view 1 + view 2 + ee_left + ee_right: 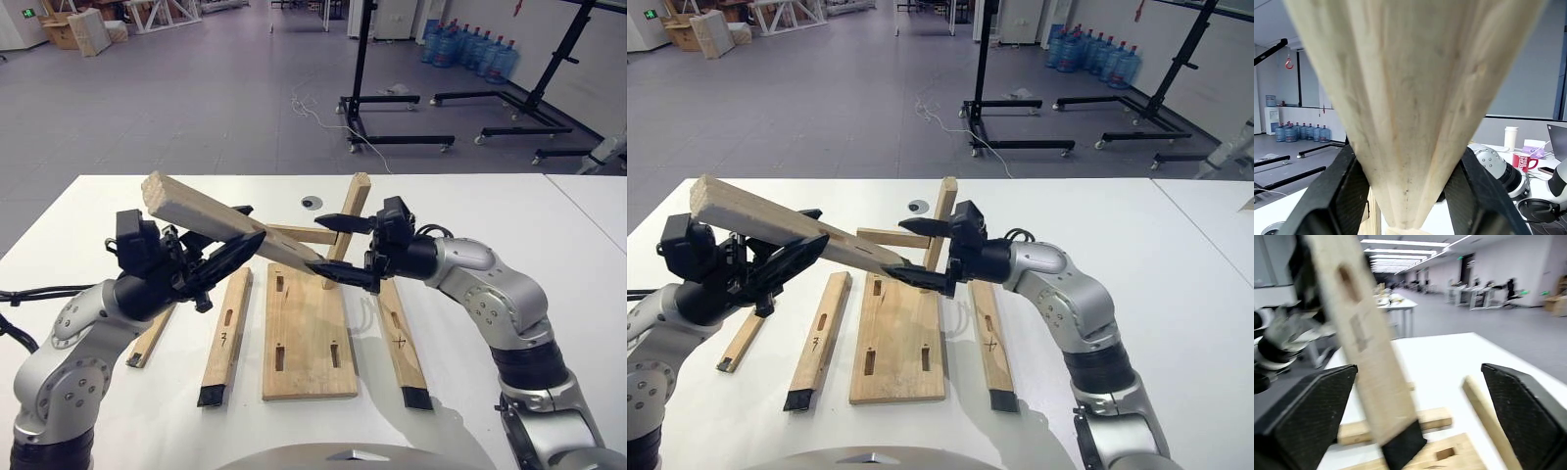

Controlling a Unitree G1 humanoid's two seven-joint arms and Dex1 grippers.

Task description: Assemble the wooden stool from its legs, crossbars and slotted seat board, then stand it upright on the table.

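My left gripper [220,257] is shut on a wooden leg [211,220] and holds it tilted in the air, its black-capped end low over the slotted seat board [306,338]. In the left wrist view the leg [1405,98] sits clamped between both fingers [1334,196]. My right gripper [328,245] is open, and the capped end of the leg [1359,338] lies between its spread fingers [1308,416] without being gripped. Two more legs [225,333] [400,338] lie flat on either side of the board. A crossbar is joined to a leg standing upright at the back of the board, another [147,341] lies at the left.
The white table [509,211] has a small round hole [312,202] near its far edge. Black metal stands [392,108] and water bottles [470,44] are on the floor beyond the table.
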